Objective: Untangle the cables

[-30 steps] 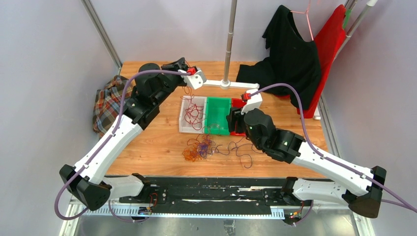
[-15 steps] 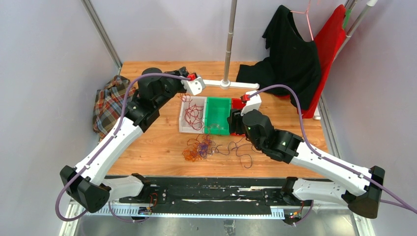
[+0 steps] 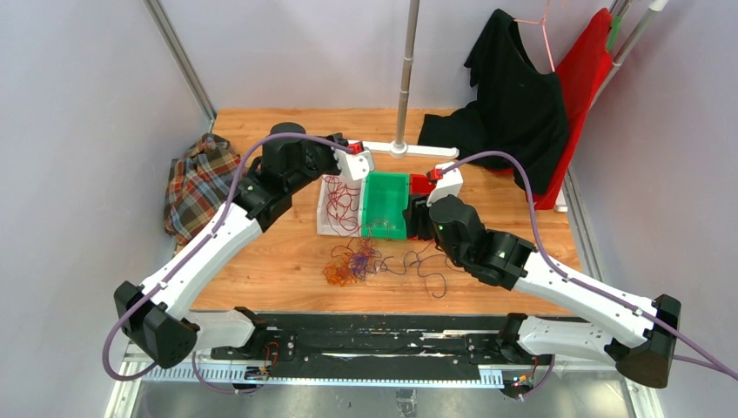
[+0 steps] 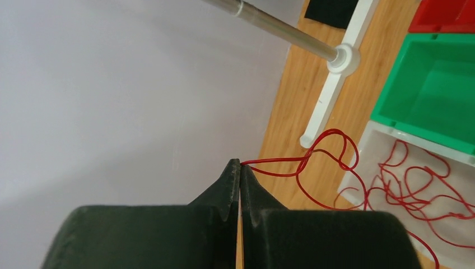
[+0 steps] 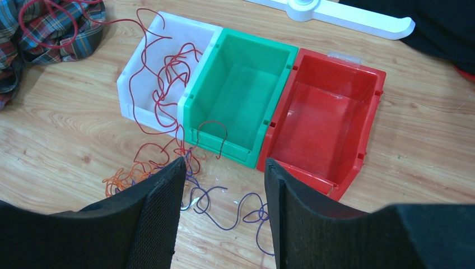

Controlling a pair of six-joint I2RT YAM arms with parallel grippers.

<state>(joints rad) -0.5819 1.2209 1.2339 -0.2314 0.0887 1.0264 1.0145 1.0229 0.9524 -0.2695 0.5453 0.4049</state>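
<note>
The cables are a clump (image 3: 352, 261) of red, orange and purple wires on the wooden table, in front of three bins. More red wires (image 5: 162, 84) lie in and over the white bin (image 5: 130, 92). My left gripper (image 4: 240, 163) is shut on one red wire (image 4: 330, 134), which loops down toward the white bin (image 4: 358, 168). In the top view it (image 3: 334, 160) is above that bin's far left corner. My right gripper (image 5: 224, 163) is open and empty above the purple wires (image 5: 235, 208), just in front of the green bin (image 5: 241, 84).
A red bin (image 5: 330, 112) stands right of the green one. A white pole stand (image 3: 400, 148) is behind the bins. A plaid cloth (image 3: 196, 183) lies at the left edge. Black and red garments (image 3: 513, 96) hang at the back right.
My left gripper has moved right and lower, toward the white bin, still shut on the red wire. The right arm has barely moved.
</note>
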